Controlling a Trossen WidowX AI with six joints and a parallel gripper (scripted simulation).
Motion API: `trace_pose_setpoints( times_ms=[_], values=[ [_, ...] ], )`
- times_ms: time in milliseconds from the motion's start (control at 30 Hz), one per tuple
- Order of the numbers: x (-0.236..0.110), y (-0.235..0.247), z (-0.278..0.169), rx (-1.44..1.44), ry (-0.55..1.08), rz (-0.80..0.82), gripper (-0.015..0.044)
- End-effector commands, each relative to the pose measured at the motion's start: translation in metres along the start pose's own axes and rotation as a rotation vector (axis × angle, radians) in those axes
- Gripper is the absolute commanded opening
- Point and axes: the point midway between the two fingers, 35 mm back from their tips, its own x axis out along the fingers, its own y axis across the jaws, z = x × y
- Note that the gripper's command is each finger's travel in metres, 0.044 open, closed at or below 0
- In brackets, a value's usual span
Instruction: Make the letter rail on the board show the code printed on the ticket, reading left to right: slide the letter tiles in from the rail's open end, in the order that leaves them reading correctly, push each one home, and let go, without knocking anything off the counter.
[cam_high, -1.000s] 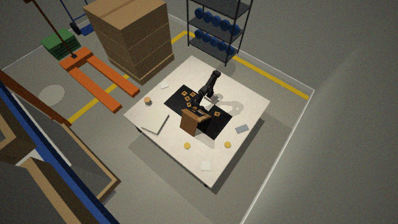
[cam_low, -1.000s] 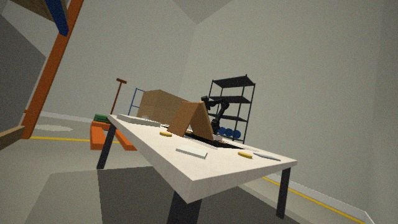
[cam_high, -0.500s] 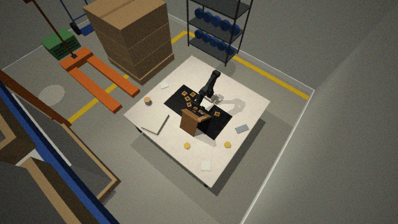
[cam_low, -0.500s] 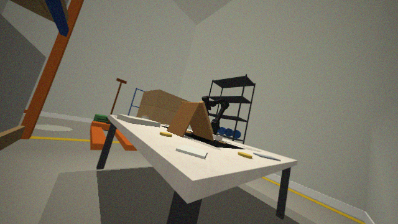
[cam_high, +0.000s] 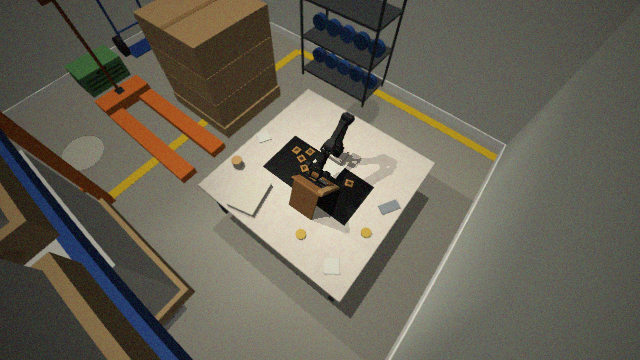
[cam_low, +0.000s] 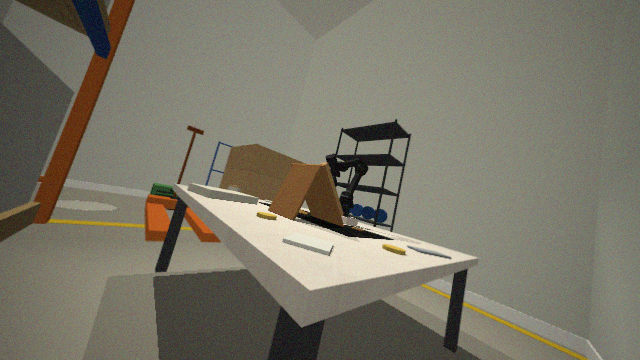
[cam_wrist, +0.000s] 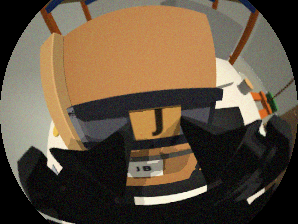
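from the wrist view, the gripper (cam_wrist: 156, 152) is clamped on a tan letter tile (cam_wrist: 154, 123) marked j, held right at the dark letter rail (cam_wrist: 143, 104) on the brown slanted board (cam_wrist: 133, 52). further out, loose tiles (cam_high: 302, 158) sit on the black mat (cam_high: 285, 160), with a metal shelf rack (cam_high: 302, 35) beyond the table (cam_high: 380, 150).

Tan tile (cam_wrist: 157, 124), black letter J. Brown slanted board (cam_high: 305, 196) on black mat (cam_high: 285, 161). Off-white table (cam_high: 395, 165); yellow discs (cam_high: 300, 234). Orange pallet jack (cam_high: 150, 125), green crate (cam_high: 95, 70), blue rolls (cam_high: 345, 32).
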Motion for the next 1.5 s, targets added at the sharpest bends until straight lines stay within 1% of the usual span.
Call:
trace_pose_setpoints(
  times_ms=[0,1467],
  values=[
    [0.000,0.002,0.000,0.004,0.001,-0.003,0.0000],
    [0.000,0.025,0.000,0.005,0.001,-0.001,0.0000]
  ],
)
